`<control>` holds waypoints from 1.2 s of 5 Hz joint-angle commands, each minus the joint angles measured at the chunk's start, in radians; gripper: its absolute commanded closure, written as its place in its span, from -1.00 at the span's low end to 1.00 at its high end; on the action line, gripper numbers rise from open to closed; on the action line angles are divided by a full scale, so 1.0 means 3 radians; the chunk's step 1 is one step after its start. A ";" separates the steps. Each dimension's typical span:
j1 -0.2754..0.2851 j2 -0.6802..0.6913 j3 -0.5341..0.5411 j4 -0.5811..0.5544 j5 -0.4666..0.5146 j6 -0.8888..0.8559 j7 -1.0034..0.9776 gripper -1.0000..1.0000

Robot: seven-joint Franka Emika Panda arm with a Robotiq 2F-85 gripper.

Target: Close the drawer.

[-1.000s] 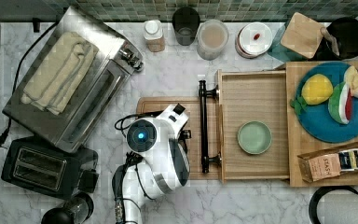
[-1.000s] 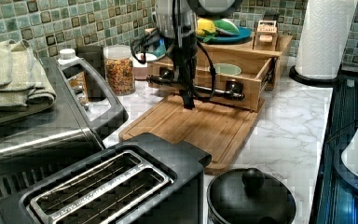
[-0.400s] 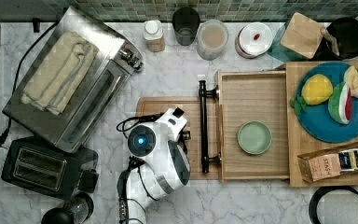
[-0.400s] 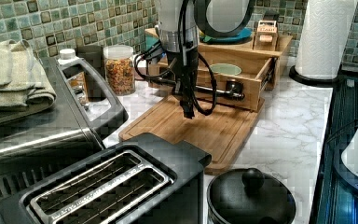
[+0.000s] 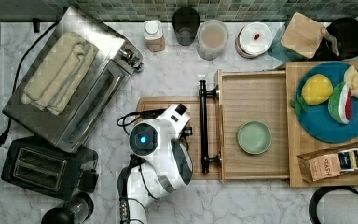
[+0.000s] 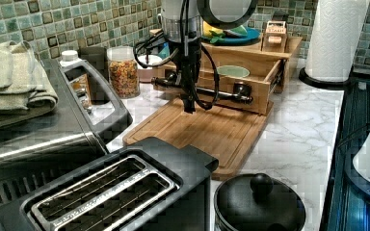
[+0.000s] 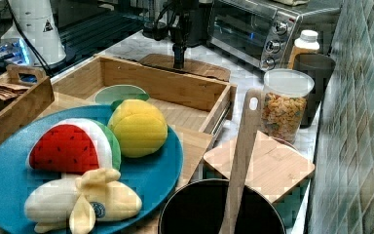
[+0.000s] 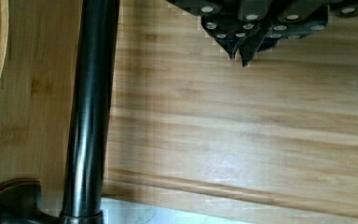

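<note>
The drawer (image 5: 254, 135) stands pulled out over the cutting board (image 6: 207, 132), a green bowl (image 5: 254, 137) inside; the claw (image 8: 240, 53), pressed together, hangs beside the handle (image 5: 204, 126), likely to push it

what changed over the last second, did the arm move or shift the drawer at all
The gripper shifted slightly above the bamboo cutting board, staying on the near side of the long black bar handle in the left view. Its fingers are together, holding nothing. The light-wood drawer is as far open as before, and the pale green bowl inside it has not moved.
</note>
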 commanded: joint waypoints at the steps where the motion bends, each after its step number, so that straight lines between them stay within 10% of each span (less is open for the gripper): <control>1: -0.0285 0.0057 -0.0258 0.0146 0.0145 0.0114 -0.0459 1.00; 6: -0.0904 -0.0269 -0.0664 -0.0132 -0.0198 0.0601 -0.1208 1.00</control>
